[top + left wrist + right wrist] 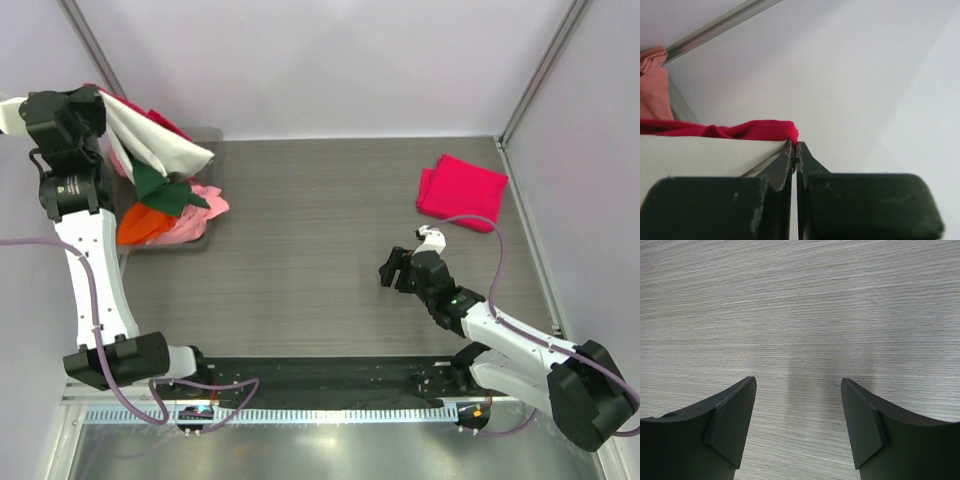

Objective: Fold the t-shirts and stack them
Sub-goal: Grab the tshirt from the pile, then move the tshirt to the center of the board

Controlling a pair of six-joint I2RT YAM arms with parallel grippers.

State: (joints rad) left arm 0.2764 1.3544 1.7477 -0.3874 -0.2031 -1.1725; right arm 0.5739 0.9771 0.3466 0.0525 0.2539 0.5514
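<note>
My left gripper point(98, 112) is raised at the far left over the tray, shut on the cream-white t-shirt point(160, 145), which stretches taut from it down to the pile. A dark green shirt lies below. In the left wrist view the jaws point(796, 147) are pressed together, with cream cloth point(700, 155) beside the left finger and a red hem point(750, 130) along its top. A folded crimson-pink t-shirt point(462, 190) lies at the back right. My right gripper point(402, 266) point(797, 390) hangs open over bare table, nothing between its fingers.
The translucent grey tray point(207, 132) at the back left holds orange point(135, 222) and light pink point(205, 205) shirts. Salmon cloth point(652, 85) shows at the left wrist view's edge. White walls with metal posts close in the wood-grain table point(320, 220).
</note>
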